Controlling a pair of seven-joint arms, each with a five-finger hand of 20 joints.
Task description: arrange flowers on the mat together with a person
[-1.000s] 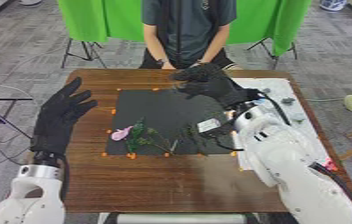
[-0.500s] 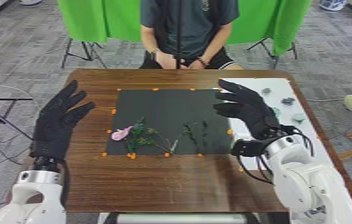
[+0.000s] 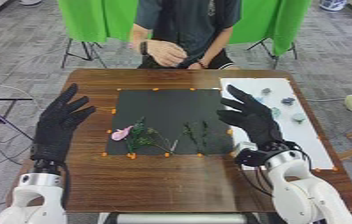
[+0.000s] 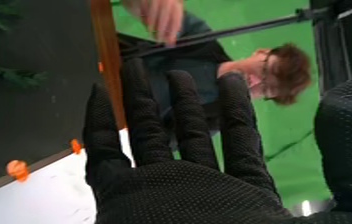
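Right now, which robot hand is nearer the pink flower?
Left: the left hand is left of the pink flower; the right hand is farther off, across the green stems.

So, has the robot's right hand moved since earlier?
Yes, the right hand has drawn back toward the robot and rightward from the far edge of the mat.

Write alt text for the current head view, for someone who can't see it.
A pink flower and green sprigs lie on a dark mat between the robot's open left hand and open right hand. Across the table, a person raises one hand.
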